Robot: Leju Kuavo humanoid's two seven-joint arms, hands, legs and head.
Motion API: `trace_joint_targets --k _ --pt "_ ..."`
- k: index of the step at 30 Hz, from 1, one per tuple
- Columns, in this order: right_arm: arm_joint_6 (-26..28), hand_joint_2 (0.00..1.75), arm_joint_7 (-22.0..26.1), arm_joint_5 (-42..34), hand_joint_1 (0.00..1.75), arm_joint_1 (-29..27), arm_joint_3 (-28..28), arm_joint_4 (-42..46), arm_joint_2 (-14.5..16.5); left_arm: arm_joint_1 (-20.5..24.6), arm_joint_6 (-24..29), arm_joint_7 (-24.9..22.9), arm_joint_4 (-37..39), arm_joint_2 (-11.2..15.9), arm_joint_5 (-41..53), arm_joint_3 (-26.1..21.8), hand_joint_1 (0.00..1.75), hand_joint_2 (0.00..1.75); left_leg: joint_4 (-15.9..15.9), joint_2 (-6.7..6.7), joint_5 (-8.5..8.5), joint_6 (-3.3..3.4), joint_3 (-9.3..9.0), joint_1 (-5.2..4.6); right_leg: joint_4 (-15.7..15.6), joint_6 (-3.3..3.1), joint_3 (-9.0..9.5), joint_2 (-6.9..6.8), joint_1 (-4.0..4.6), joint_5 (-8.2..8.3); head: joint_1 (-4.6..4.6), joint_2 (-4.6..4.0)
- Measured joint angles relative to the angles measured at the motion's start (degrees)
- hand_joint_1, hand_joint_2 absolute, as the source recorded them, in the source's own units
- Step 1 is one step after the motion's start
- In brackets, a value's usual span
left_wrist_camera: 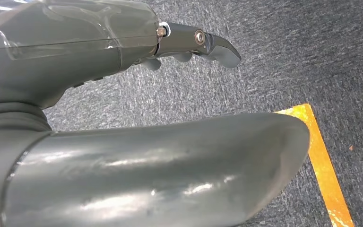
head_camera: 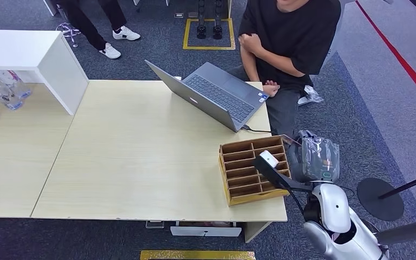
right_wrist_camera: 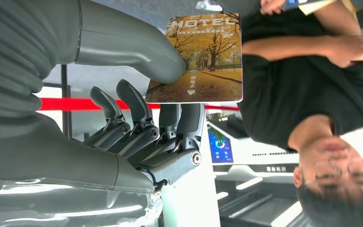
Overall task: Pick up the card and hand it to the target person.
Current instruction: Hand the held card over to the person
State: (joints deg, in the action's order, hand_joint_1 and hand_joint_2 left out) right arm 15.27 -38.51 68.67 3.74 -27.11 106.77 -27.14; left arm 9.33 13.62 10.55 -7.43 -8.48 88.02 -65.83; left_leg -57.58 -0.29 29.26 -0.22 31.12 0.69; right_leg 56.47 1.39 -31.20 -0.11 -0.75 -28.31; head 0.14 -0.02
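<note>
Card in right hand, handover not yet made

Card (right_wrist_camera: 196, 56) reads as thin, light, stiff plastic or coated paper with a glossy printed face, so treat it as slippery and easy to flick out of a pinch. You hold it by one short edge: the thumb (right_wrist_camera: 137, 47) lies on the printed face and dark fingers (right_wrist_camera: 182, 118) back it from behind, with most of the card sticking out free. That is probably the right place to hold it, since it leaves the far end open for the person (head_camera: 290, 38) to take. A tight squeeze could bow it, so keep the pinch just firm.

Right hand (head_camera: 271, 162) sits raised past the table edge, to the right of the wooden organizer (head_camera: 235, 168) at the table (head_camera: 141, 151) corner near the robot, the card showing there as a thin dark reddish sliver at the fingertips. In the right wrist view the card points toward the seated person in black, who sits behind the laptop (head_camera: 216, 97) with arms folded in, no hand out to receive yet. The gap between card and person looks well apart, so you likely need more reach.

Left hand (left_wrist_camera: 189, 45) hangs over the carpet beside a yellow floor stripe (left_wrist_camera: 324, 161), holding nothing, fingers loosely curled but apart.
</note>
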Motion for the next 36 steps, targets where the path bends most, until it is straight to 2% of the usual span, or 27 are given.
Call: trace_joint_targets --k 5,14,25,31,32,35,36 --pt "-1.7 1.75 0.5 -0.7 1.57 2.2 1.5 1.8 -1.1 0.1 -0.3 -0.3 0.0 0.0 0.0 0.0 0.0 0.0 0.0 0.0 0.0 0.0 -0.01 0.0 0.0 0.02 0.0 0.0 0.0 0.02 0.01 0.0" --pt "0.1 1.75 2.7 0.0 1.49 7.8 3.4 1.8 -2.5 1.1 -1.0 -1.1 0.0 -0.1 0.0 1.4 0.0 0.0 0.0 0.0 -0.01 0.0 0.0 0.0 0.0 0.03 0.0 0.0 0.0 0.03 0.0 0.0" --pt "1.4 1.75 3.3 -1.8 1.44 11.3 3.7 -3.2 -2.6 2.0 -1.2 -1.9 0.0 -0.1 0.0 3.4 0.0 0.0 0.0 0.0 -0.01 0.0 0.01 0.0 0.0 0.03 0.0 -0.01 0.0 0.03 0.0 0.0" --pt "0.9 1.75 3.2 -1.4 1.29 11.6 3.6 -5.8 -2.6 2.1 -1.3 -2.0 0.0 -0.4 0.0 4.1 0.0 0.0 0.0 -0.01 -0.01 0.0 0.02 0.0 0.0 0.03 0.0 -0.01 0.0 0.03 0.01 0.0" --pt "0.5 1.75 3.1 -0.9 1.04 11.6 3.6 -6.2 -2.6 2.1 -1.3 -2.0 0.0 -0.4 0.0 4.1 0.0 0.0 0.0 -0.01 0.0 0.0 0.03 0.0 0.0 0.03 0.0 -0.01 0.0 0.03 0.0 0.0" --pt "-0.9 1.75 2.5 0.7 0.1 11.6 3.3 -6.9 -2.8 2.0 -1.3 -2.3 0.0 -0.5 0.0 4.4 0.0 0.0 0.0 0.0 0.0 0.0 0.03 0.0 0.0 0.03 -0.01 -0.01 0.0 0.03 0.0 0.0" --pt "-1.5 1.75 2.3 0.9 0.0 11.6 3.2 -7.1 -2.8 2.0 -1.3 -2.4 0.0 -0.5 0.0 4.5 0.0 0.0 0.0 0.0 0.0 0.0 0.03 0.0 0.0 0.03 -0.01 -0.01 0.0 0.03 0.0 0.0"
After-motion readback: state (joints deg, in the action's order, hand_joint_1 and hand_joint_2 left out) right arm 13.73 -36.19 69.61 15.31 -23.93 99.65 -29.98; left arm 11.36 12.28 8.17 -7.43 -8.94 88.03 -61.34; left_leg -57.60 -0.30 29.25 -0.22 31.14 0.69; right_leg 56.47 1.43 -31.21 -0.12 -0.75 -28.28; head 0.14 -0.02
